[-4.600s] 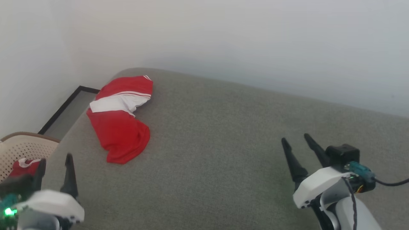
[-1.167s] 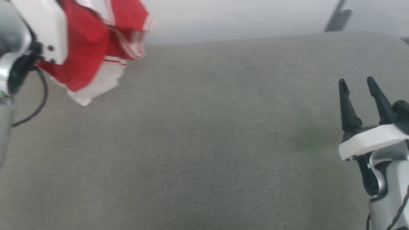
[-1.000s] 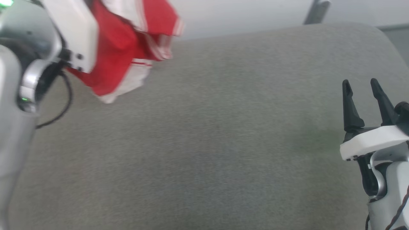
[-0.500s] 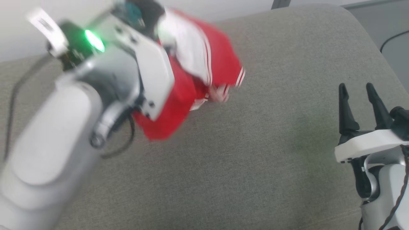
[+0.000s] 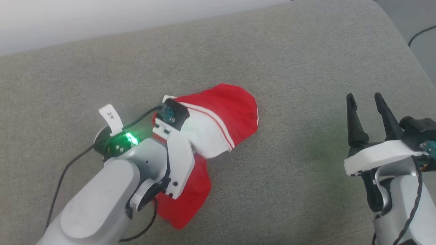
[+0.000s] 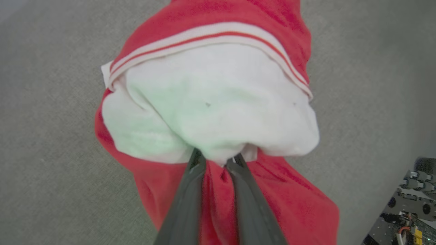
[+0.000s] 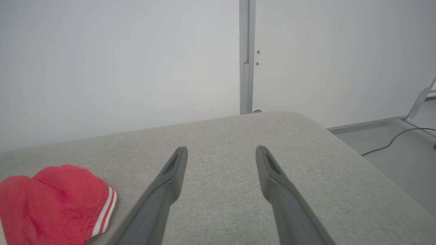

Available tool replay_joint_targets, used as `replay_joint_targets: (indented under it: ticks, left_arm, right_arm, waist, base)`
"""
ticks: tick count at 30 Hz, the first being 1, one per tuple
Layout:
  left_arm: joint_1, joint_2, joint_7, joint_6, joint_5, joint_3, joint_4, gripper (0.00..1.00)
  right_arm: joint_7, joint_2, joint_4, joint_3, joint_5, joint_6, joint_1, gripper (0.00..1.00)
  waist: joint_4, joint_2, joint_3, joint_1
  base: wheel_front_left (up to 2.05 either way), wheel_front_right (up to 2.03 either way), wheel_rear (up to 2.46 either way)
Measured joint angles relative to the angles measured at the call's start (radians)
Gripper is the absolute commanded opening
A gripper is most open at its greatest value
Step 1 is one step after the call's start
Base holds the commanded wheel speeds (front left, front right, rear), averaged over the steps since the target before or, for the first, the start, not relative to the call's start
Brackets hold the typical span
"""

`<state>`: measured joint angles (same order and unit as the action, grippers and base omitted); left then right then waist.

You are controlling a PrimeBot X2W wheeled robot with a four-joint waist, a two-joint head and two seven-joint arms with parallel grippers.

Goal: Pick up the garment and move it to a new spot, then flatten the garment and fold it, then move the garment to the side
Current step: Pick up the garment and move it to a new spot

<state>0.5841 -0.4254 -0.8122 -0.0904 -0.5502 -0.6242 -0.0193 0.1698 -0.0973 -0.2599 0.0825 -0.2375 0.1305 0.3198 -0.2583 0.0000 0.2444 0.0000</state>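
I have a wide bare stretch of cushion (image 5: pixel 299 177) to pass through between my right gripper (image 5: pixel 363 96) and the bunched garment (image 5: pixel 231 109) with my left arm (image 5: pixel 102 190) over it, while the wall (image 7: pixel 119 68) bounds the far side.

garment (image 5: pixel 235 102): red, with a white panel (image 6: pixel 211 102) edged by red-and-white striped trim (image 6: pixel 204 37); a green tint is cast on the white.
cushion (image 5: pixel 289 61): grey-green, finely woven, no pattern noted.
wall (image 7: pixel 102 61): white.
left gripper (image 6: pixel 214 158): dark grey fingers.
right gripper (image 5: pixel 363 96): black fingers, white shell.
light (image 5: pixel 131 139): green.
floor (image 7: pixel 374 139): grey.
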Motion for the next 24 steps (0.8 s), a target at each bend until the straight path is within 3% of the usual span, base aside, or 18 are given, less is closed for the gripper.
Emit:
replay_joint_targets:
  ticks: [5, 13, 14, 15, 20, 24]
  left_arm:
    - [-0.028, 0.022, 0.056, 0.011, -0.004, -0.013, -0.123, 0.00]
    - [-0.003, 0.077, 0.155, 0.063, -0.015, -0.022, -0.291, 0.03]
    - [0.001, 0.084, 0.164, 0.070, -0.016, -0.023, -0.308, 0.18]
    - [0.008, 0.088, 0.174, 0.078, -0.016, -0.024, -0.321, 1.00]
    - [0.019, 0.112, 0.218, 0.099, -0.026, -0.022, -0.359, 1.00]
    - [0.020, 0.093, 0.255, 0.105, -0.040, -0.004, -0.353, 1.00]
  right_arm:
    - [0.007, -0.001, -0.013, -0.017, -0.007, 0.000, 0.018, 1.00]
    - [0.011, -0.006, -0.031, -0.039, -0.009, 0.000, 0.039, 1.00]
    - [0.011, -0.009, -0.033, -0.041, -0.009, 0.000, 0.040, 1.00]
    - [0.011, -0.011, -0.035, -0.041, -0.009, 0.000, 0.041, 1.00]
    - [0.008, -0.025, -0.038, -0.038, -0.007, 0.000, 0.040, 1.00]
    - [0.004, -0.032, -0.040, -0.033, -0.006, 0.000, 0.024, 1.00]
  waist:
    - [0.009, 0.0000, 0.010, 0.0000]
    - [0.023, 0.0000, 0.022, 0.0000]
    - [0.025, 0.0000, 0.021, 0.0000]
    - [0.027, 0.0000, 0.019, 0.0000]
    - [0.046, 0.0000, -0.003, 0.0000]
    - [0.066, 0.0000, -0.037, 0.0000]
  base:
    - [0.00, 0.00, 0.00]
    - [0.00, 0.00, 0.00]
    - [0.00, 0.00, 0.00]
    - [0.00, 0.00, 0.00]
    - [0.00, 0.00, 0.00]
    - [0.00, 0.00, 0.00]
